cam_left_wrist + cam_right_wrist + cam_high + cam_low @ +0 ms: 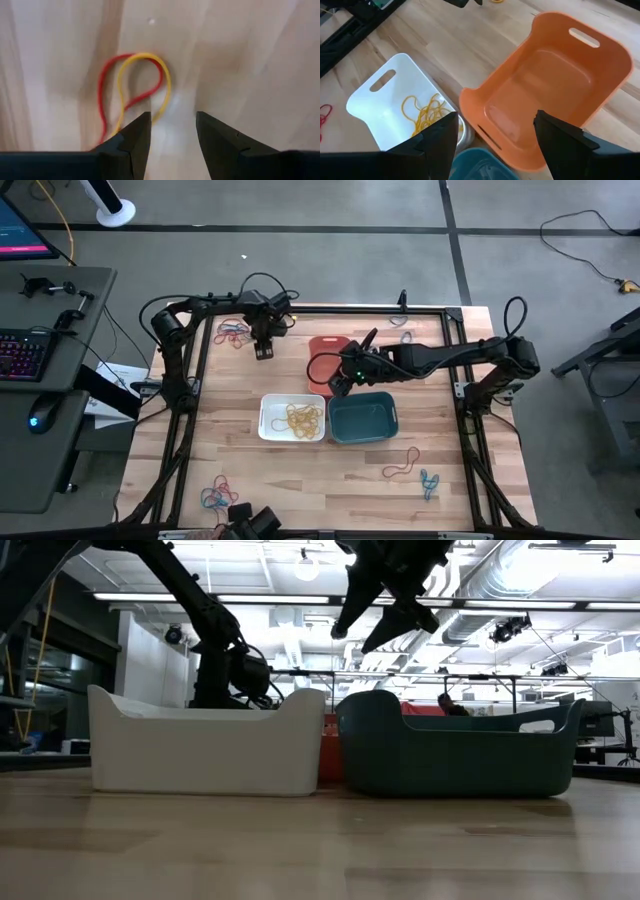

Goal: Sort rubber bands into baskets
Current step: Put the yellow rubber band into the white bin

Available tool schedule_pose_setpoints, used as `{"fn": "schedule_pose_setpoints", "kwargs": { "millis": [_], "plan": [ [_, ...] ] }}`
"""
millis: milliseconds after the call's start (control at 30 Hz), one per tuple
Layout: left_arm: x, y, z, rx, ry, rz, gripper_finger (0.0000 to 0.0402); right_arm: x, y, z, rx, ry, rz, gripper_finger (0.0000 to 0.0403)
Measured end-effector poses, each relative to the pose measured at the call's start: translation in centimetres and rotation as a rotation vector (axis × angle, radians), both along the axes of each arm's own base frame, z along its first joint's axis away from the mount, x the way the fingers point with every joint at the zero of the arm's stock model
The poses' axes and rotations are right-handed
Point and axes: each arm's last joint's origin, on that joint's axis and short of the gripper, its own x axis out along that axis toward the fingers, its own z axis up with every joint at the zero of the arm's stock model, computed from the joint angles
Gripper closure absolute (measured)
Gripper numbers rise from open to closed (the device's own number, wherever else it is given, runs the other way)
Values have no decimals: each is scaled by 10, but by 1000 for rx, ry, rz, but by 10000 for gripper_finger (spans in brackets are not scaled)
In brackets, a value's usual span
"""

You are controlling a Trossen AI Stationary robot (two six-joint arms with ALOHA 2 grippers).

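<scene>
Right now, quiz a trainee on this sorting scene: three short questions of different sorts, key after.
1. True or false: the white basket is empty.
2. Which basket is below the right hand? A orange basket; B teal basket; C white.
3. Fill in: by the left hand lie a red band and a ___ band.

Key: 1 false, it holds yellow bands. 2 A. 3 yellow.

Two baskets (292, 418) (361, 417) side by side — a third (325, 360) behind, rubber bands (303, 418) in the left.
</scene>
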Motion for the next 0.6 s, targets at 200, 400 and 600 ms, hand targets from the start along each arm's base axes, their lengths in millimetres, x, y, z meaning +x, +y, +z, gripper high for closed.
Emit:
{"fn": "schedule_pose_setpoints", "kwargs": {
  "millis": [200, 400, 600],
  "plan": [
    [3, 3, -3, 21, -25, 27, 272, 0, 0, 0, 13, -6, -16, 153],
    [5, 3, -11, -16, -26, 30, 272, 0, 7, 0, 40, -12, -10, 153],
    [6, 0, -16, -43, -1, 19, 277, 0, 14, 0, 45, -12, 11, 153]
  ]
}}
